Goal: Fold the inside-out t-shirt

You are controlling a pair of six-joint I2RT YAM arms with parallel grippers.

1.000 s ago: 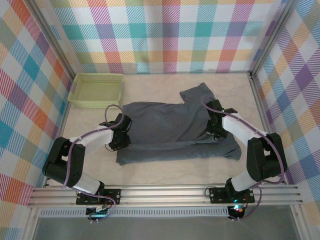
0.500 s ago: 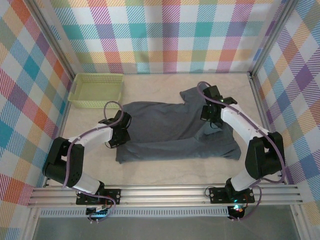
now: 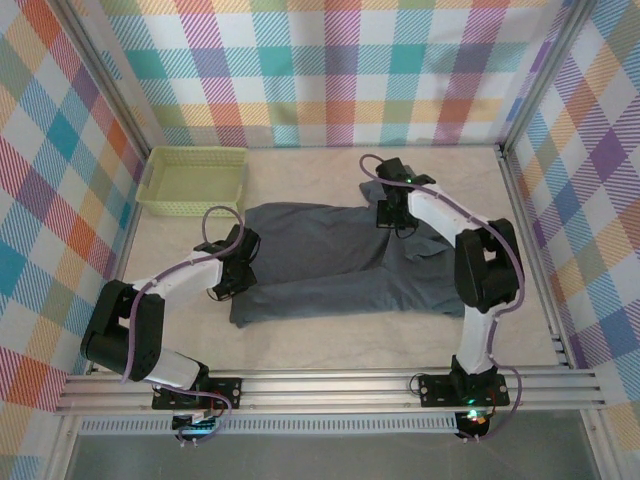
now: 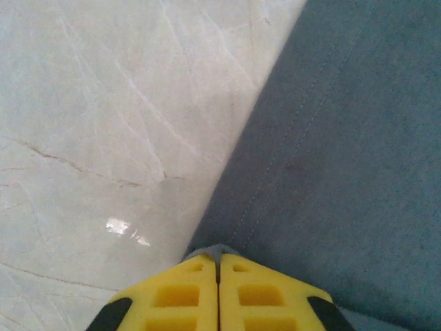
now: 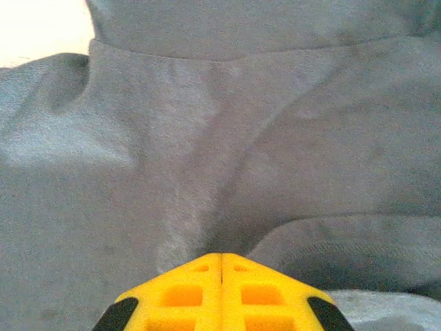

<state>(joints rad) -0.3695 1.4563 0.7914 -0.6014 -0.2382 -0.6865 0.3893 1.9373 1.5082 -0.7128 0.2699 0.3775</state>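
**Container:** pale yellow-green mesh basket (image 3: 190, 208), far left of the table (image 3: 300, 345), its bare mesh floor showing.

**Garment:** slate blue-grey inside-out t-shirt (image 3: 330, 262), spread mid-table with its back-left corner right beside the basket, with a fold along its near side.

**Left gripper** (image 4: 219, 258): fingers clenched on the shirt's left hem.

**Right gripper** (image 5: 221, 256): fingers pinching puckered cloth at the shirt's far right.
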